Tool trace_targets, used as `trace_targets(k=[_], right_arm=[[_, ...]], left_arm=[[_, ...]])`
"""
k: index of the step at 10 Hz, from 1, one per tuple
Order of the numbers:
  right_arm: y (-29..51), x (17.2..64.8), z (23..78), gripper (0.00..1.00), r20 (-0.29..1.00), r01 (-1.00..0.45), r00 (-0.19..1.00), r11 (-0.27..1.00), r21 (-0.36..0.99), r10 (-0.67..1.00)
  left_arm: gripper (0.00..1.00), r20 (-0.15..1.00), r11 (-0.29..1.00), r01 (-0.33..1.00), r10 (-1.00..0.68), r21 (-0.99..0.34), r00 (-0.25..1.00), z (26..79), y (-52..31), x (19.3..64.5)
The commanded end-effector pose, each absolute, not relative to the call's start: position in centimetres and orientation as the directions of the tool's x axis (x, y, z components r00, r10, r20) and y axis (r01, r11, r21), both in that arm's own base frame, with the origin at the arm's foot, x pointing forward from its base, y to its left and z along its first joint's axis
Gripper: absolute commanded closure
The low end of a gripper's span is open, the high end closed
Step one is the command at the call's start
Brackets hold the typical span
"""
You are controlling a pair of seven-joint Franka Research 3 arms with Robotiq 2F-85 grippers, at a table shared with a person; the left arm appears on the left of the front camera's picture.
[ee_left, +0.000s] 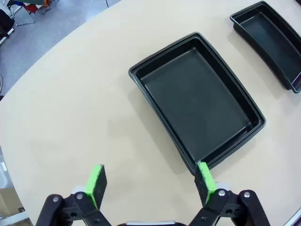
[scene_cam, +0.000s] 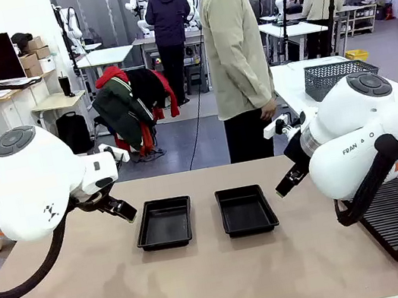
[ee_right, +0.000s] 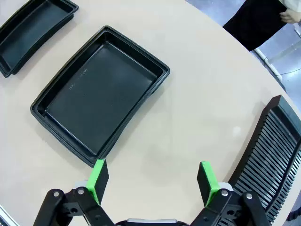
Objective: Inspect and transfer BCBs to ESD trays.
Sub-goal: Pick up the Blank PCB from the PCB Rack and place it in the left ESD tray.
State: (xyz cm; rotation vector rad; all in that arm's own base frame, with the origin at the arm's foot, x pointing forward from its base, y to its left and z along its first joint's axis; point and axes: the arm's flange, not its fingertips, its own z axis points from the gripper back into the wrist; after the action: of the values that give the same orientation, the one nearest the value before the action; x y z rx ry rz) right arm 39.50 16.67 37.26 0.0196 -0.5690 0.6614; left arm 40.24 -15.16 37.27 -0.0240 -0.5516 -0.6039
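Found the left ESD tray (scene_cam: 164, 223) and the right ESD tray (scene_cam: 246, 210) side by side with a gap between them, near the middle of the bench (scene_cam: 93, 291). Both lay flat, with bare black floors.

Saw the left ESD tray just to the picture's right of the left gripper (scene_cam: 121, 207) in the front view, near it but not touching. From the left wrist, looked down on that tray ahead of the gripper, its near corner right beside one green pad (ee_left: 205, 181). Could not tell whether that pad hung over the rim. Noted the left gripper's fingers spread wide, with nothing between them.

Saw the right ESD tray just to the picture's left of the right gripper (scene_cam: 285, 178), also apart from it. From the right wrist, caught that tray ahead and off to the picture's left, with the black slotted rack (ee_right: 273, 155) on the other side. Noted this gripper also spread wide and empty.

Found both arms bent in over the bench from their own sides, wrists tilted down and inward towards the trays. Spotted a person (scene_cam: 235, 50) standing at the far side, one hand hanging low.
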Motion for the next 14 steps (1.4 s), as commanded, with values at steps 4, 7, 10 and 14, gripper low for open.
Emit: trace_targets(k=[4, 7, 10, 14], right_arm=[[16.7, 39.5, 37.3, 0.0, 0.506, -0.586, 0.643, 0.795, -0.159, 0.575], [16.7, 39.5, 37.3, 0.0, 0.506, -0.586, 0.643, 0.795, -0.159, 0.575], [16.7, 39.5, 37.3, 0.0, 0.506, -0.586, 0.643, 0.795, -0.159, 0.575], [15.5, 38.7, 44.3, 0.0, 0.519, -0.505, 0.73, 0.863, -0.029, 0.445]], left_arm=[[0.0, 0.499, 0.827, 0.545, -0.533, 0.136, 0.684, 37.3, -15.2, 40.2], [0.0, 0.499, 0.827, 0.545, -0.533, 0.136, 0.684, 37.3, -15.2, 40.2], [0.0, 0.499, 0.827, 0.545, -0.533, 0.136, 0.684, 37.3, -15.2, 40.2], [0.0, 0.467, 0.889, 0.449, -0.36, -0.092, 0.808, 44.4, -13.7, 39.6]])
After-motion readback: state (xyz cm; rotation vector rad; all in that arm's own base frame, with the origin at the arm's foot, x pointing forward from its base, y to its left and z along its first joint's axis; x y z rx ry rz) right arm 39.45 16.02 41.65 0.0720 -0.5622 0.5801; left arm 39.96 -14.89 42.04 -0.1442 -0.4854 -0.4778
